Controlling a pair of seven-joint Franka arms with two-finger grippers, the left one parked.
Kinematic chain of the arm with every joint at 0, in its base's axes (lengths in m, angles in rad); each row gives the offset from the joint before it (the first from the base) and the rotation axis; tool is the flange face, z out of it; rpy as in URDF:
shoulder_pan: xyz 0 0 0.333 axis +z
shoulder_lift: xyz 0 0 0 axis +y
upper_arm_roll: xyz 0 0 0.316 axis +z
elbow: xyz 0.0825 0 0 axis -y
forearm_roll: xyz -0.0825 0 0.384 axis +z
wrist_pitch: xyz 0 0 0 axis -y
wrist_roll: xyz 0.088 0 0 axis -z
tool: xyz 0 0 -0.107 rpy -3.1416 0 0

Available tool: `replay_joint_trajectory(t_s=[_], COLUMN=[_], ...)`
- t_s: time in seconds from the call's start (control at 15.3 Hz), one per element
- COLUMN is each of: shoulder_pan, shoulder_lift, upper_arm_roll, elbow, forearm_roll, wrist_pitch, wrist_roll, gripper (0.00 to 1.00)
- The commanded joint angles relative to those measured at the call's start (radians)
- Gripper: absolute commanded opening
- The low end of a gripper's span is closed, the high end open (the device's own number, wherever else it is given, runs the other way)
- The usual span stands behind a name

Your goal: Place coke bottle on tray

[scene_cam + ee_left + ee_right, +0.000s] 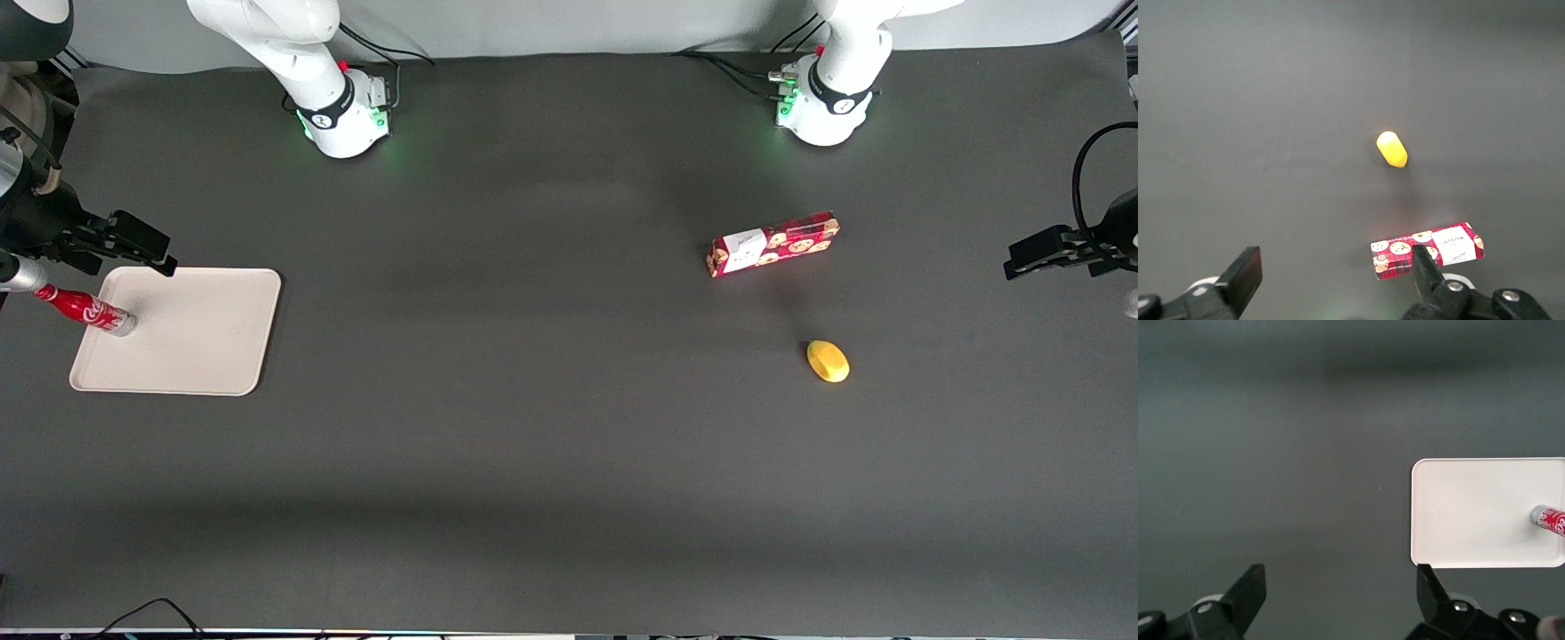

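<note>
— So, where does your gripper [133, 242] stand?

— Start at the working arm's end of the table. It hangs above the tray's [213, 356] edge, farther from the front camera than the bottle [86, 309]. In the right wrist view its fingers [1251, 587] are spread wide with nothing between them. You hold nothing.

— And the bottle?

— It lies on its side on the tray, silvery base on the beige surface near the rim, and its red neck points out past the rim. The wrist view shows that base [1540, 515] resting well inside the rim.

— Then you'd call it done?

— Judging by how things lie, yes, nearly: bottle on tray, gripper apart from it. What is left for you, I'd say, is only to take the arm clear without brushing the cap.

— Anything else on the table?

— Moving toward the parked arm's end, a cookie box [773, 244] lies flat, and a yellow fruit [828, 361] sits nearer the front camera than the box. Both are well apart from the tray and play no part.
</note>
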Motion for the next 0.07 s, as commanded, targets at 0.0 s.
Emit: replay_joint_trajectory(t_s=[0.0], shoulder_pan=[-0.004], shoulder_lift=[0.003], upper_arm_roll=[-0.002], elbow=[0.006], forearm_roll=[0.007], wrist_pitch=[-0.022], wrist_roll=[0.027], gripper=[1.0])
